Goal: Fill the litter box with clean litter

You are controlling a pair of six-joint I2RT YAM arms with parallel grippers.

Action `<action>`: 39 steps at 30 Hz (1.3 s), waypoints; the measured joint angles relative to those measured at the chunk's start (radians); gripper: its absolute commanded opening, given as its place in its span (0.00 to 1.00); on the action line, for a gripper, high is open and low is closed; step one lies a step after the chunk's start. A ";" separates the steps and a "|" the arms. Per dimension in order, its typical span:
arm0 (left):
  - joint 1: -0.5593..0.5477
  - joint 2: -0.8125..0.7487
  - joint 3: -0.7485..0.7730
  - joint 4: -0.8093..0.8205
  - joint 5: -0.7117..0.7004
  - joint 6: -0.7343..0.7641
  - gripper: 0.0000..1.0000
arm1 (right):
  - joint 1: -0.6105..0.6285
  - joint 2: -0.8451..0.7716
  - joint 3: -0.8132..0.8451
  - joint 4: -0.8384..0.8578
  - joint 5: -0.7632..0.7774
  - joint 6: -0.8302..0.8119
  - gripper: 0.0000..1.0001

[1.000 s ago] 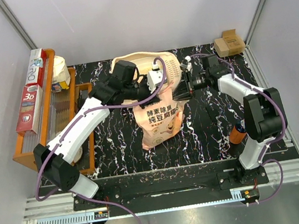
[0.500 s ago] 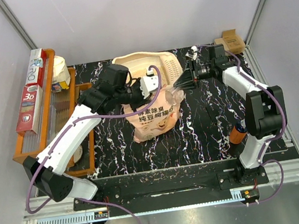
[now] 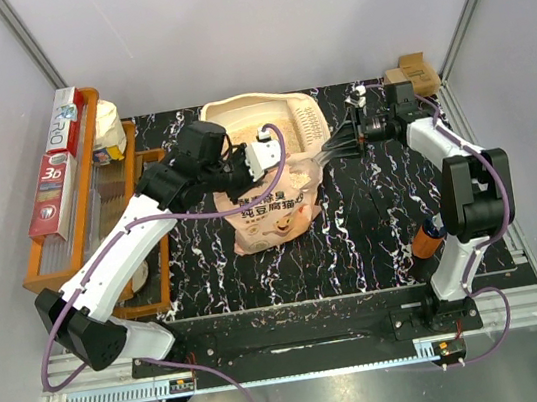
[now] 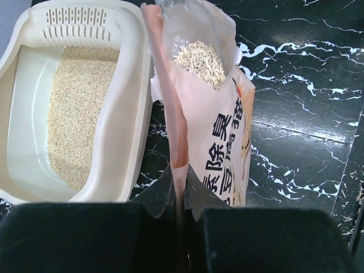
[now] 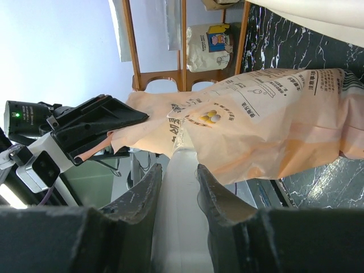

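Note:
The cream litter box [image 3: 234,108] lies at the back middle; in the left wrist view [image 4: 133,85] it holds a layer of pale litter [image 4: 79,114], with the grille at its far end. The pink-and-white bag [image 3: 275,208] stands tilted against its near side, its mouth open with litter inside [image 4: 202,57]. My left gripper [image 4: 182,187] is shut on the bag's pink side edge; it shows from above [image 3: 273,160]. My right gripper [image 5: 179,176] is shut on the handle of a clear scoop at the bag's mouth.
An orange wooden tray [image 3: 52,243] with boxes of wrap [image 3: 57,172] stands at the left edge. A small cardboard box [image 3: 411,73] sits at the back right. An orange object [image 3: 424,238] stands by the right arm's base.
The left gripper has carried the bag a little to the left. The right gripper has moved right and back, drawing the scoop out of the bag.

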 measured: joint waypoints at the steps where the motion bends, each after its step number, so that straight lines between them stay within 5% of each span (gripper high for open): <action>1: 0.000 0.000 0.000 0.001 -0.004 0.000 0.00 | -0.005 0.005 0.000 -0.001 -0.007 -0.001 0.00; 39: 0.009 -0.007 -0.016 0.017 -0.055 0.006 0.00 | -0.116 0.086 0.063 0.020 -0.116 0.000 0.00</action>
